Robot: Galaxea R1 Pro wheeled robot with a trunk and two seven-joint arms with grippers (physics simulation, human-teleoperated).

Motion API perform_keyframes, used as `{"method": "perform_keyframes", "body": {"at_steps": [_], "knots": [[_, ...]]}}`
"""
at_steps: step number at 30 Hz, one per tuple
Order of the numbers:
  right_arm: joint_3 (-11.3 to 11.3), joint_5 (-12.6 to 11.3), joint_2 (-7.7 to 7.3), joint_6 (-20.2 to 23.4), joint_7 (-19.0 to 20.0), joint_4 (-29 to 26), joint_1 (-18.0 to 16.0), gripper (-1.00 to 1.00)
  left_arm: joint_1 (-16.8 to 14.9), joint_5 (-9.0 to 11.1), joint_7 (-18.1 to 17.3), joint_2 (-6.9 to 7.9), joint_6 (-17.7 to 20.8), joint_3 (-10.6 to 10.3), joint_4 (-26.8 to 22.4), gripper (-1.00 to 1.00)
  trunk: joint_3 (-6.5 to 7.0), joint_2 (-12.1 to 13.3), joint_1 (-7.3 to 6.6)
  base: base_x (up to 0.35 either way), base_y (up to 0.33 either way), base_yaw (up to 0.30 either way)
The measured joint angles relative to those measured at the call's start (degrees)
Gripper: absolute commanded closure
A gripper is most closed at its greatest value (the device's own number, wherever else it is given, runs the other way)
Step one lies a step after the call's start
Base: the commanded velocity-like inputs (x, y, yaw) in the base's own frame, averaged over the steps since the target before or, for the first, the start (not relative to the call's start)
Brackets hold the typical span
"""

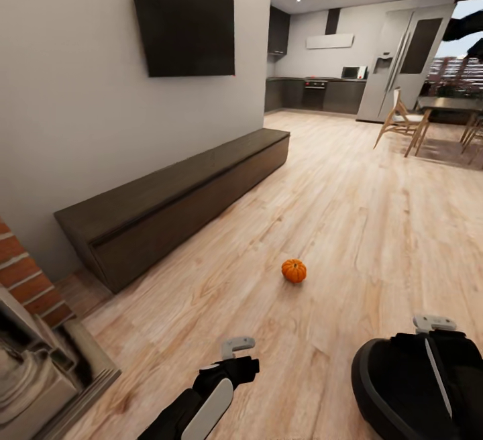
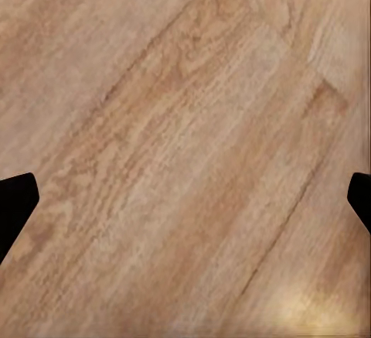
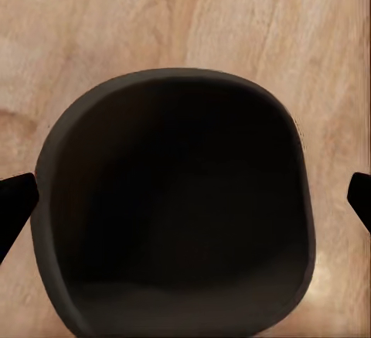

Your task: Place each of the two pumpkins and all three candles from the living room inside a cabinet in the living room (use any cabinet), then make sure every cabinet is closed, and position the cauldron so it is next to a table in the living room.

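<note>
We see one pumpkin [image 1: 294, 270] on the wood floor [image 1: 349, 212], well out from the cabinet [image 1: 181, 198] — its fronts all flush. The cauldron [image 3: 178, 206] sits on the floor under the right tool [image 3: 185, 199], mouth up. Both tools spread wide, holding nothing — the left tool [image 2: 185, 199] hangs over bare floor, nearer the cabinet than the cauldron.
</note>
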Motion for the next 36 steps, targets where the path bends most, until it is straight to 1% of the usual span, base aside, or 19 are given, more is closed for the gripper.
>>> {"method": "perform_keyframes", "body": {"at_steps": [7, 9, 10, 11, 12, 13, 15, 17, 18, 19, 20, 22, 23, 24, 25, 27, 30, 33, 36], "knots": [[-0.1, 0.0, -0.08, 0.0, 0.0, 0.0, 0.0, -1.00, -0.3, 0.1, -0.1, -0.24, 0.5, -0.1, 0.0, -1.00, 0.00, 0.0, 0.00, 0.000, 0.000, -0.298], [-0.1, 0.0, -0.08, 0.0, 0.0, 0.2, -0.1, -1.00, -2.9, 0.5, 0.0, -0.55, 6.2, 0.0, -0.5, -1.00, 0.00, 0.0, 0.00, 0.000, 0.000, -0.298], [-0.1, 0.0, -0.08, 0.0, 0.0, 0.4, -0.1, -1.00, -3.7, 1.0, 0.0, -0.68, 7.7, 0.0, -0.6, -1.00, 0.00, 0.0, 0.00, 0.000, 0.000, -0.298], [-0.2, 0.0, -0.10, 0.0, 0.0, 1.0, -0.2, -1.00, -5.2, 2.5, 0.2, -0.89, 10.0, -0.1, -0.7, -1.00, 0.01, 0.0, 0.00, 0.000, 0.000, -0.298], [-0.2, -0.1, -0.11, 0.0, 0.0, 1.8, -0.3, -1.00, -7.0, 4.6, 0.4, -1.03, 11.6, -0.1, -0.8, -1.00, 0.01, 0.0, 0.00, 0.000, 0.000, -0.298], [-0.3, -0.2, -0.12, 0.0, 0.0, 2.2, -0.3, -1.00, -8.0, 5.7, 0.4, -1.10, 12.3, -0.1, -0.8, -1.00, 0.00, 0.0, 0.00, 0.000, 0.000, -0.298], [-0.3, -0.4, -0.15, 0.0, 0.0, 3.1, -0.4, -1.00, -10.8, 9.0, 1.9, -1.25, 14.3, -0.7, -0.9, -1.00, 0.00, 0.0, 0.00, 0.000, 0.000, -0.298], [-0.3, -0.4, -0.11, 0.0, 0.0, 3.5, -0.5, -1.00, -12.2, 10.8, 5.4, -1.31, 15.5, -1.3, -1.3, -1.00, 0.00, 0.0, 0.00, 0.000, 0.000, -0.298], [-0.3, -0.5, -0.10, 0.0, 0.0, 3.6, -0.5, -1.00, -12.4, 11.1, 6.6, -1.30, 15.6, -1.4, -1.9, -1.00, 0.00, 0.0, 0.00, 0.000, 0.000, -0.298], [-0.3, -0.6, -0.10, 0.0, 0.0, 3.6, -0.5, -1.00, -12.5, 11.5, 9.3, -1.25, 15.9, -1.6, -3.9, -1.00, 0.00, 0.0, 0.00, 0.000, 0.000, -0.298], [-0.3, -0.7, -0.09, -0.1, 0.2, 3.5, -0.5, -1.00, -12.3, 11.7, 12.7, -1.11, 16.0, -1.7, -7.2, -1.00, 0.00, 0.0, 0.00, 0.000, 0.000, -0.298], [-0.2, -0.8, 0.00, -0.1, 0.4, 1.8, -0.5, -1.00, -10.0, 12.1, 20.1, -0.72, 16.3, -1.8, -14.4, -1.00, 0.00, 0.0, 0.00, 0.000, 0.000, -0.298], [-0.1, -0.9, 0.29, 0.0, 0.5, -0.1, -0.4, -1.00, -8.8, 12.1, 22.7, -0.55, 16.4, -1.5, -16.7, -1.00, 0.00, 0.0, 0.00, 0.000, 0.000, -0.298], [-0.1, -1.0, 0.96, 0.2, 0.6, -2.1, -0.3, -1.00, -8.0, 12.0, 24.5, -0.42, 16.4, -1.4, -18.1, -1.00, 0.00, 0.0, 0.00, 0.000, 0.000, -0.298], [0.0, -1.1, 1.70, 0.3, 0.6, -3.5, -0.2, -1.00, -7.4, 12.0, 25.6, -0.24, 16.4, -1.3, -19.0, -1.00, 0.00, 0.0, 0.00, 0.000, 0.000, -0.298], [0.0, -1.0, 2.61, 0.5, 0.7, -5.0, -0.1, -1.00, -6.8, 11.9, 26.8, 0.05, 16.4, -1.5, -19.5, -1.00, 0.00, 0.0, 0.00, 0.000, 0.000, -0.298], [0.0, -0.9, 3.08, 0.6, 0.8, -5.5, -0.1, -1.00, -6.5, 11.8, 27.3, 0.10, 16.3, -1.7, -18.0, -1.00, 0.00, 0.0, 0.00, 0.000, 0.000, -0.298], [0.5, -1.0, 3.79, 0.7, 0.8, -2.0, -0.4, -1.00, -6.4, 11.8, 27.2, 0.09, 15.9, -1.8, -16.3, -1.00, 0.00, 0.0, 0.00, 0.002, -0.002, -0.298], [1.3, -1.0, 4.98, 0.4, 0.8, 4.6, -1.5, -1.00, -6.4, 11.8, 27.0, 0.05, 15.8, -1.8, -15.2, -1.00, 0.00, 0.0, 0.00, 0.092, -0.105, -0.298]]}}
